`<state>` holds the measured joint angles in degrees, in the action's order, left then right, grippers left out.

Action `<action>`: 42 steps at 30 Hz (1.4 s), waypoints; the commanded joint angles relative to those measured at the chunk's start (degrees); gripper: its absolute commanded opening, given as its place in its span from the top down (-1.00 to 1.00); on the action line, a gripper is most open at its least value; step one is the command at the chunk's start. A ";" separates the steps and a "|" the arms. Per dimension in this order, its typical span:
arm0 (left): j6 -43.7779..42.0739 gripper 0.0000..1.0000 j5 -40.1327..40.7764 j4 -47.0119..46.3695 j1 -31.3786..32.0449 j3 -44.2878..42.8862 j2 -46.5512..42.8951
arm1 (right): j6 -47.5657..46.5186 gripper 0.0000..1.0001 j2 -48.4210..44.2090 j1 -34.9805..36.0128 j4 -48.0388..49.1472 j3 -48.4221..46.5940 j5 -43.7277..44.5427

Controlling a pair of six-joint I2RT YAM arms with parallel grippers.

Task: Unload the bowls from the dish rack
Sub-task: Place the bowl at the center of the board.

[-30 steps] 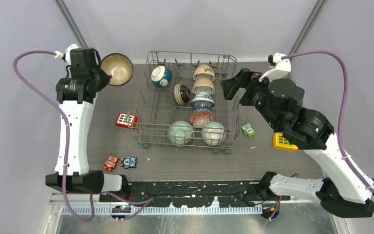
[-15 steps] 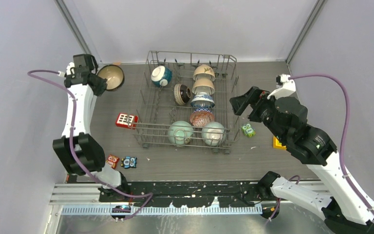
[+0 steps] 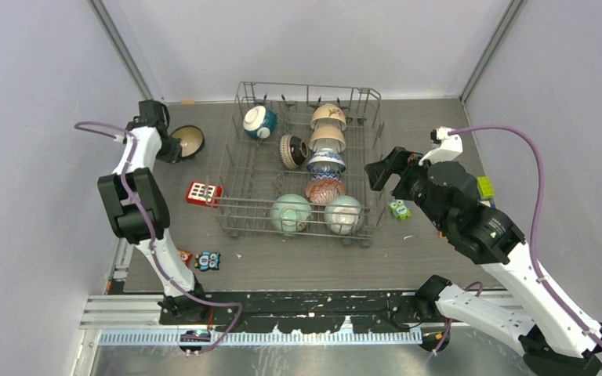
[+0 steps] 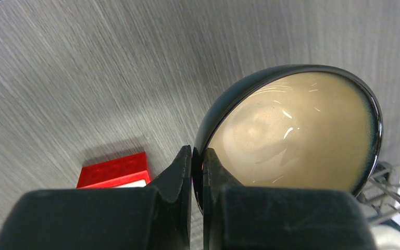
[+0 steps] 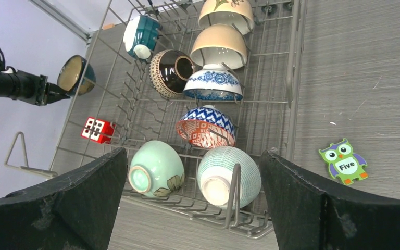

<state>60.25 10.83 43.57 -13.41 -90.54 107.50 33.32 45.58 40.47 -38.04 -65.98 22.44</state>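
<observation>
Your left claw (image 4: 198, 156) pinches the bowl (image 4: 291, 135) by its rim; seat it flat on the table (image 4: 83, 78) before releasing. Your right claw (image 5: 191, 156) gapes empty.

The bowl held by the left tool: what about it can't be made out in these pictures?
- Its underside: the left wrist view shows the bowl only from inside; other views show it too small.
- Its near edge: hidden behind the left tool, shut on the rim.
- Whether it rests on the table: too small in the top view.

Bowls (image 5: 213, 86) in the dish rack (image 5: 291, 78) beyond the wide-spread right pincer (image 5: 194, 159), owl figure (image 5: 344, 161) alongside.
</observation>
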 commanded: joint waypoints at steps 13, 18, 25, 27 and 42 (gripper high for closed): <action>2.53 0.99 6.45 -5.57 0.20 -11.30 10.62 | -2.66 -1.00 2.47 -0.19 7.75 2.61 3.92; 0.02 0.99 7.75 -5.99 0.68 -13.22 12.34 | -3.92 -1.00 3.28 -0.19 8.40 2.52 4.13; -2.57 0.90 7.51 -5.48 1.29 -15.54 13.91 | -4.64 -1.00 3.39 -0.20 7.95 2.61 4.16; -3.34 0.75 7.29 -4.98 1.47 -16.13 14.36 | -4.75 -0.99 3.08 -0.16 7.66 2.65 4.27; -5.50 0.17 5.26 -4.34 1.62 -15.56 13.05 | -5.28 -1.00 1.16 -0.15 6.71 2.87 4.33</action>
<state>55.90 16.49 41.39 -12.01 -104.79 122.98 28.58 47.92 40.47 -32.62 -63.05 25.67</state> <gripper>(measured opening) 0.367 0.996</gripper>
